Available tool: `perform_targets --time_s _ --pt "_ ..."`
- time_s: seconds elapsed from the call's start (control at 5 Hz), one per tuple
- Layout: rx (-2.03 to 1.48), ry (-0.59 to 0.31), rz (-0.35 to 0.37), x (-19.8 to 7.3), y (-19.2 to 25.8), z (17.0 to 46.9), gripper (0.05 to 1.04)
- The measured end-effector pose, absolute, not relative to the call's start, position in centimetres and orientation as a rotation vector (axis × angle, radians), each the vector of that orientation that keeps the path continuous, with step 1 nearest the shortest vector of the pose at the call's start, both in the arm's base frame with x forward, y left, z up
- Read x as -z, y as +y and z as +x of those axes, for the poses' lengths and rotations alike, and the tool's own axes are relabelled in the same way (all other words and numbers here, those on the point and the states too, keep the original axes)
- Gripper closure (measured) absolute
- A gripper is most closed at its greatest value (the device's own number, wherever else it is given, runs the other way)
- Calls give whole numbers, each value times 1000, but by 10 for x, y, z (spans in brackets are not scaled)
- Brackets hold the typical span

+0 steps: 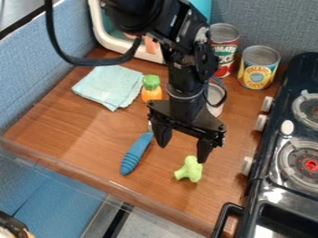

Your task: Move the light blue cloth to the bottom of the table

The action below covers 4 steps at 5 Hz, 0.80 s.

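- Camera view: your light blue cloth [112, 87] lies flat toward the upper left of the wooden table [68, 132], beside the orange toy with a green top [151, 89].
- You have the whole move left, by my reading: grasp, carry to the bottom edge, release.
- Your gripper [184, 142] hangs over mid-table, its fingers spread apart and holding nothing, well apart from the cloth.
- Count for you: one cloth, one orange toy, one blue-handled utensil [136, 154], one light green toy [190, 169].
- You also have three cans, one [216, 95] partly behind the arm.
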<state>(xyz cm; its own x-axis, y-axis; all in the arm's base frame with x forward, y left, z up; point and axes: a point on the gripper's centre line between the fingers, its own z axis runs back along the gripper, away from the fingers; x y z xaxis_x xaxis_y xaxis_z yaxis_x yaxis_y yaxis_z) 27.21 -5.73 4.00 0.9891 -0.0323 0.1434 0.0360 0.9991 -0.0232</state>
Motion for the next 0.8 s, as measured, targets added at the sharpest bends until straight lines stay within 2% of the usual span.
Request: perform_targets --time_s 0.2,0.8 --pt "36 -105 -21 -32 -53 269 83" --pt "-28 -151 24 -57 83 322 83"
